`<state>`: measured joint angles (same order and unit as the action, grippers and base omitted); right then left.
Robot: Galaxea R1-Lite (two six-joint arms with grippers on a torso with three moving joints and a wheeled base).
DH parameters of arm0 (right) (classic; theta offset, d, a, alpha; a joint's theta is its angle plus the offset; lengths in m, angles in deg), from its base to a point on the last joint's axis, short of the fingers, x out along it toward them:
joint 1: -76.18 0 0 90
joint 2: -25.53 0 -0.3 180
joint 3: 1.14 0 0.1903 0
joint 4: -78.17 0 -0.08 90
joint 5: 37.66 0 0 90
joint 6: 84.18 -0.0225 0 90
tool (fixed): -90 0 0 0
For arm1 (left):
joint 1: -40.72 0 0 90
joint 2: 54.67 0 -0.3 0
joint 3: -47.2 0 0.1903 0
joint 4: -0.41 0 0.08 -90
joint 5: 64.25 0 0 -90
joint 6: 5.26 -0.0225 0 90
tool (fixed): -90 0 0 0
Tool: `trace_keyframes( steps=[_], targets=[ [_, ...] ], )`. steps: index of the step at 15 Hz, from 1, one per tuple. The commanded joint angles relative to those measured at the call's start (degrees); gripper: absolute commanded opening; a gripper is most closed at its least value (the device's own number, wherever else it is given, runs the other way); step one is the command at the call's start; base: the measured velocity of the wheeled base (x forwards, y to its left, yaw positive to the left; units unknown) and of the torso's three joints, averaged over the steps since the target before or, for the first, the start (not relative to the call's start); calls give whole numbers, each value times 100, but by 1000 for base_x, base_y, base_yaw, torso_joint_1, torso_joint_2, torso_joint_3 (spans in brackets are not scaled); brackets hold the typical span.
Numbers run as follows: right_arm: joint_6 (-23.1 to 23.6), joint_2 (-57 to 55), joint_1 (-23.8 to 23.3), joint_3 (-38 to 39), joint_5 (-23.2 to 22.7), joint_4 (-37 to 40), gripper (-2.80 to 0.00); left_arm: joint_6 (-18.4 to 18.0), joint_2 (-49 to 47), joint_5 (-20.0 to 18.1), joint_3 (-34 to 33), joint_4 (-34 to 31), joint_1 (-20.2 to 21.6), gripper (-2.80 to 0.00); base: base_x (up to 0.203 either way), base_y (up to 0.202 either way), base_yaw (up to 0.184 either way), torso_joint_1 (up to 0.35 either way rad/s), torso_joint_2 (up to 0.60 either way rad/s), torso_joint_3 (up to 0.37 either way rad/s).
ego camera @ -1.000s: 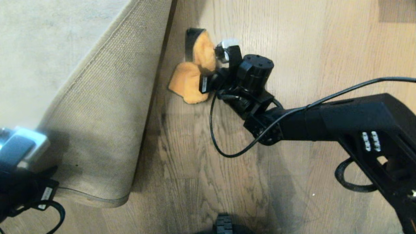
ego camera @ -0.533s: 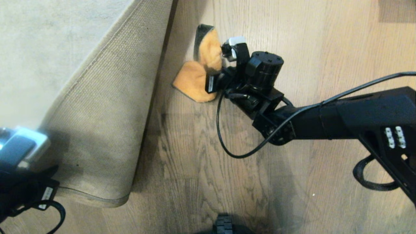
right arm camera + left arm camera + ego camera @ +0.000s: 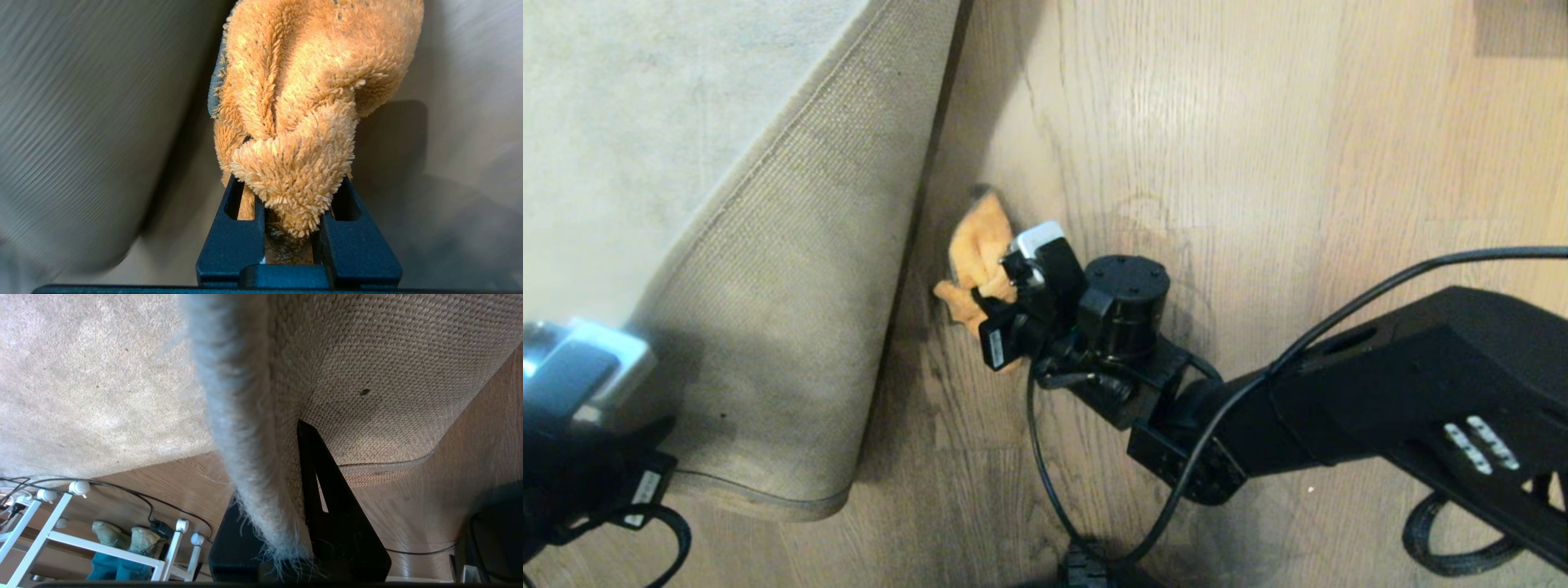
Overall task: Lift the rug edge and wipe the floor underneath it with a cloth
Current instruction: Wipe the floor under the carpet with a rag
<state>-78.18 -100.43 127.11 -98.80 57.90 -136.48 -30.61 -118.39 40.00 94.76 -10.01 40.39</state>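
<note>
Cloth sliding back along floor beside lifted rug edge, right gripper clamping it; left gripper pinching rug; wiping stroke progressing

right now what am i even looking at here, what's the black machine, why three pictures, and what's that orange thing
It is a two-armed robot seen by three cameras. The head view looks down from its head at a wooden floor. The other two cameras sit on the wrists, behind the fingers. The left gripper is pinched shut on the rug edge, holding the pale grey rug folded back, so that its tan woven backing faces up. The right gripper is shut on a fuzzy orange cloth, held on the floor beside the lifted rug.
</note>
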Motion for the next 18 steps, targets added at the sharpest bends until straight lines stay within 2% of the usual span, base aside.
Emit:
trace_keyframes(
  steps=[1,9,13,18],
  targets=[
    [6,-138,182,263,0,-154,-280,-12,-15,17,-8,7,-2,-280,0,0,0,0,0,0],
    [-27,-364,115,-63,15,-192,-280,-5,-9,17,-47,7,-56,-280,0,0,0,0,0,0],
    [-28,-573,-250,-961,16,-105,-280,-3,2,26,-56,7,-64,-280,0,0,0,0,0,0],
    [-6,-536,-897,-2171,15,575,-280,4,26,34,-100,7,-64,-280,0,0,0,0,0,0]
  ],
)
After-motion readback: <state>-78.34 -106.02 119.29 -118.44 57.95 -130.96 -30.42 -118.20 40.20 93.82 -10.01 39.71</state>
